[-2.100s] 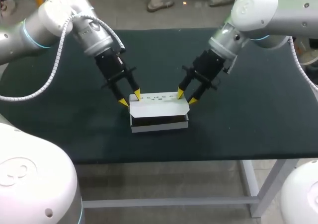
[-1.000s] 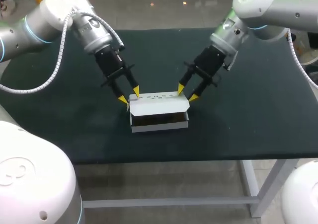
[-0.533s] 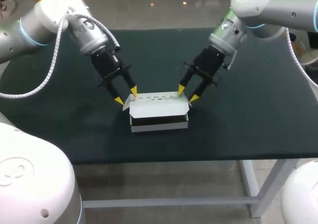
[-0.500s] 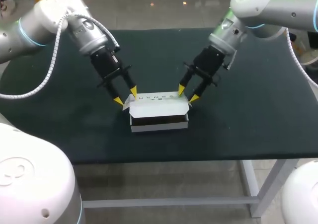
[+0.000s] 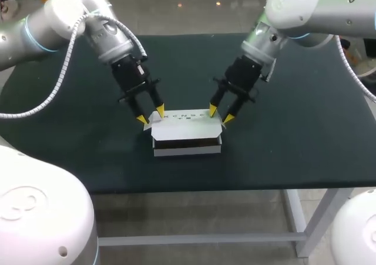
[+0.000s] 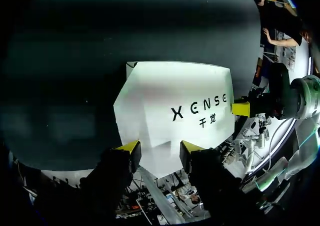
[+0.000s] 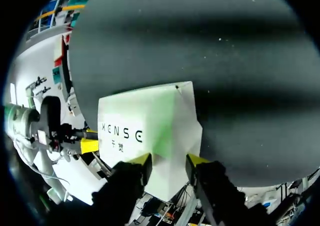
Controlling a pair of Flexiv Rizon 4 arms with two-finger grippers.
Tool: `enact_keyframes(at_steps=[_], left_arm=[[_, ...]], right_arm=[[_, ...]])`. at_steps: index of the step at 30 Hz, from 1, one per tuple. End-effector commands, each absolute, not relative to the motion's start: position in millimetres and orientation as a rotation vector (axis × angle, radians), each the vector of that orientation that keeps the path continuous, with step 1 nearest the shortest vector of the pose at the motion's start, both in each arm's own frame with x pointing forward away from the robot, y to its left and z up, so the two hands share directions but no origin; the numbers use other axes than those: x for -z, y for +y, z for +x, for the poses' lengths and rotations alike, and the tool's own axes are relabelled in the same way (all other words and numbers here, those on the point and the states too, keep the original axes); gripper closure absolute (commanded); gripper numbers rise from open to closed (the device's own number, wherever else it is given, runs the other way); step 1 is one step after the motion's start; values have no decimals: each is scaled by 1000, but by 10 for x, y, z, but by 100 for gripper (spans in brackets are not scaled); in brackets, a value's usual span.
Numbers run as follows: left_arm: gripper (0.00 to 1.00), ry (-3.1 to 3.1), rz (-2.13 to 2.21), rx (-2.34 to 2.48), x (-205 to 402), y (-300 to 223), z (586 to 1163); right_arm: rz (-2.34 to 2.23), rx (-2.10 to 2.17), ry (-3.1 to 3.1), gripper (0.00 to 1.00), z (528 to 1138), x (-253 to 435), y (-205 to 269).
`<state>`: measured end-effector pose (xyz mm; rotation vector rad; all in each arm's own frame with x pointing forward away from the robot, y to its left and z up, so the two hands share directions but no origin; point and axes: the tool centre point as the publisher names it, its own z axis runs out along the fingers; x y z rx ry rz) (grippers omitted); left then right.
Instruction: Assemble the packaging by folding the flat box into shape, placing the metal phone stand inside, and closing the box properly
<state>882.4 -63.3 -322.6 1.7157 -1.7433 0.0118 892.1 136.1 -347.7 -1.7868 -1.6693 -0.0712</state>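
Note:
A white box (image 5: 187, 127) with print on its lid stands on the dark table, near the front edge. Its lid (image 6: 175, 105) lies tilted over the body, leaving a narrow dark slit along the front. My left gripper (image 5: 151, 114) is at the lid's left end, open, its yellow tips either side of the corner flap. At the lid's right end my right gripper (image 5: 220, 114) stands open the same way, astride that corner (image 7: 145, 131). Each wrist view shows the other arm's yellow tip at the lid's far end. The metal phone stand is not visible.
The dark green table (image 5: 294, 130) has bare room on both sides of the box and behind it. Its front edge runs close below the box.
The lid has come down further, so the dark slit at the front is narrower. My left gripper shifted out to the left and back again. My right gripper stayed in place.

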Motion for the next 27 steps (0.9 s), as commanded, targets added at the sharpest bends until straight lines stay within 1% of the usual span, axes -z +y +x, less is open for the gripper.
enact_keyframes(at_steps=[1,8,11,16,21,22,27], left_arm=[[47,-1746,1722,-15,3248,-634,8789],[47,-1777,1742,-31,3299,-658,8727],[49,-1798,1749,-39,3316,-674,8707],[47,-1834,1763,-60,3351,-702,8680],[49,-1849,1772,-82,3381,-711,8671],[49,-1854,1773,-86,3385,-710,8667],[49,-1878,1785,-109,3400,-707,8652]], right_arm=[[-1825,108,-1675,51,8834,3466,1321],[-1836,136,-1696,51,8765,3455,1265],[-1833,144,-1725,51,8744,3480,1274],[-1827,157,-1753,47,8731,3537,1296],[-1816,175,-1774,45,8712,3578,1306],[-1818,179,-1776,46,8706,3586,1305],[-1811,198,-1791,46,8697,3658,1300]])
